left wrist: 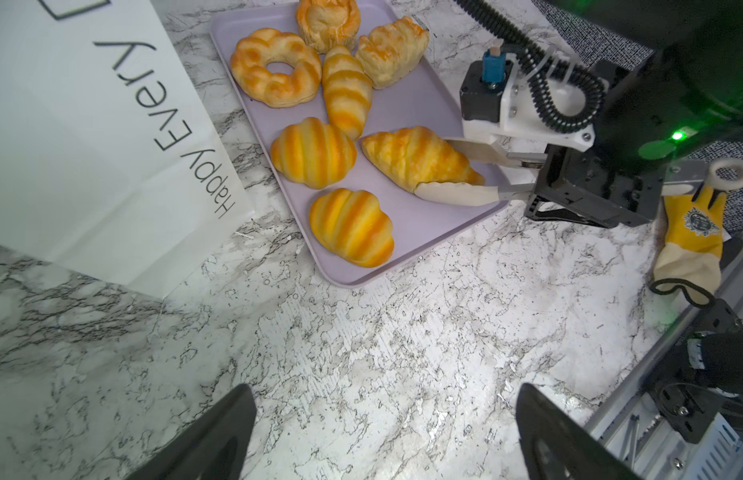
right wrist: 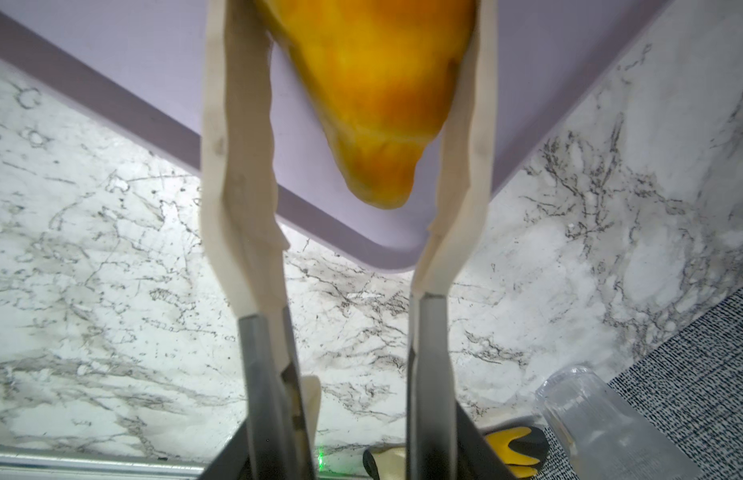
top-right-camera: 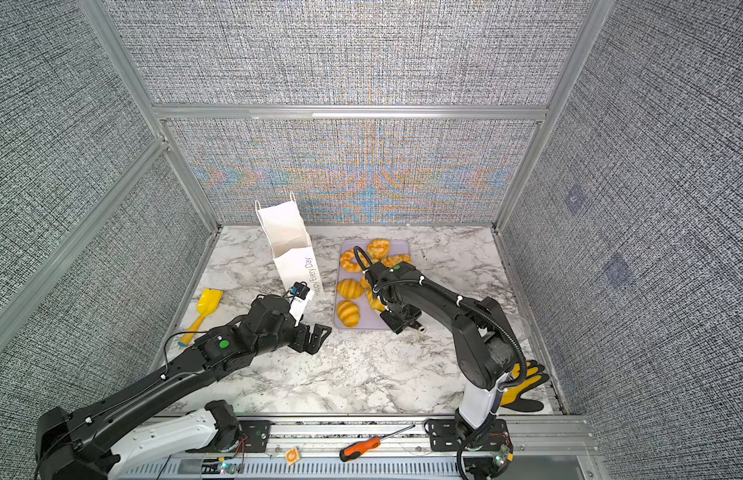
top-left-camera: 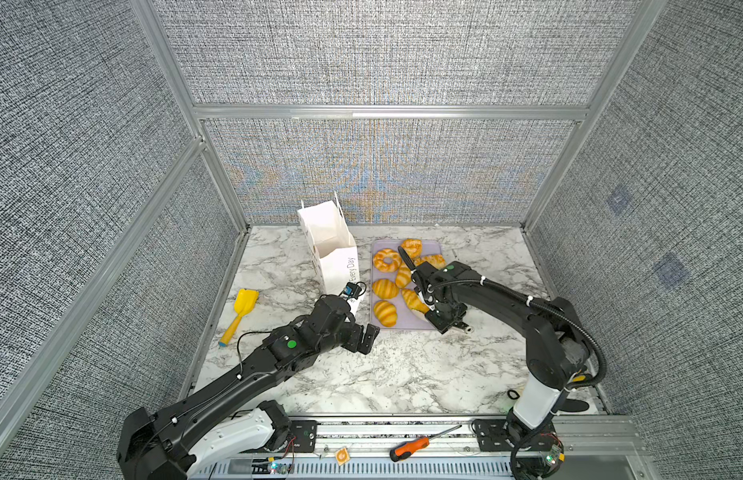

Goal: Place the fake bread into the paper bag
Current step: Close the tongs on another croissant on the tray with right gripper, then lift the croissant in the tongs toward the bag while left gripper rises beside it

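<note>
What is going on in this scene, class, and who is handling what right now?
The right gripper has its fingers on either side of one croissant, which lies on the lilac tray and is not lifted yet. Whether the fingers already pinch it is hard to tell. The other fake bread lies on the same tray. The left gripper is open and holds nothing, near the foot of the paper bag, which stands upright with its mouth open.

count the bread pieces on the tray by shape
ring: 1
round puffy bun: 1
striped croissants and rolls: 4
braided piece: 1
total: 7 in view
</note>
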Controlling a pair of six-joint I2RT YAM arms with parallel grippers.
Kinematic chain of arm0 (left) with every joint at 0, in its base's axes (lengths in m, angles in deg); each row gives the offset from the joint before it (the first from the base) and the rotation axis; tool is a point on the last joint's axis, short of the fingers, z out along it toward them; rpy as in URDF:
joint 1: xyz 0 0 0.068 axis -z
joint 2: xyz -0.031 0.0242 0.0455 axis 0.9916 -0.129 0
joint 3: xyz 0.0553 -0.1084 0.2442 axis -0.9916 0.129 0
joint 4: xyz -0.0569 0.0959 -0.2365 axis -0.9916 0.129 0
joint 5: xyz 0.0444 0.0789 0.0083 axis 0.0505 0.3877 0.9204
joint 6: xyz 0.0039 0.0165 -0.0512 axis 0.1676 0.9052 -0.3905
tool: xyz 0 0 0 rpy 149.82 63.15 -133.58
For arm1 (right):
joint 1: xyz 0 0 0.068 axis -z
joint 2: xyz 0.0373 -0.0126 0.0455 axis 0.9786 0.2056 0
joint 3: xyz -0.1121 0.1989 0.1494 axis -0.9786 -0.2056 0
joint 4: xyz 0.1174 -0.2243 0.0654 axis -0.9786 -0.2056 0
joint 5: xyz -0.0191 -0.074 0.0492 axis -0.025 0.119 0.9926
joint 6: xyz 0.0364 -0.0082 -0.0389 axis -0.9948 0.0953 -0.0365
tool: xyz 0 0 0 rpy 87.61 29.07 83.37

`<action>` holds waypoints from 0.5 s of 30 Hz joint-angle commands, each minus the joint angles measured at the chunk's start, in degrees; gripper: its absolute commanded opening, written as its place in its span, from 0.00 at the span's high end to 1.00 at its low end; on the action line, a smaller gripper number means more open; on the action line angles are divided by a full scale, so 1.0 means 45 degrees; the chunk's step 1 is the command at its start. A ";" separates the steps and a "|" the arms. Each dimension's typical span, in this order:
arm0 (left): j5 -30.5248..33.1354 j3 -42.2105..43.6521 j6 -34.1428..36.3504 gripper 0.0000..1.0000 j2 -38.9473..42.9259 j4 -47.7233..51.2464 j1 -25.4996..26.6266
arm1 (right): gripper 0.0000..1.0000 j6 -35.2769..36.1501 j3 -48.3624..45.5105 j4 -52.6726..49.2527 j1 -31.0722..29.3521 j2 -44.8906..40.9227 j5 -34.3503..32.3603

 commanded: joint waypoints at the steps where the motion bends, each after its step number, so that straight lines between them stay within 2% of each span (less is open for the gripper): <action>1: 0.0191 -0.0162 0.0429 0.01 0.0020 0.0023 -0.0019 | 0.52 -0.0001 -0.0003 -0.0256 0.0008 -0.0439 -0.0037; 5: 0.0029 -0.0270 0.0854 0.01 0.0051 0.0030 -0.0027 | 0.56 -0.0074 -0.0291 0.0274 0.0053 -0.1266 0.0764; 15: 0.0885 -0.1441 0.1813 0.01 -0.0255 0.0532 -0.0125 | 0.57 -0.0682 -0.0551 0.0590 0.0197 -0.2481 0.1505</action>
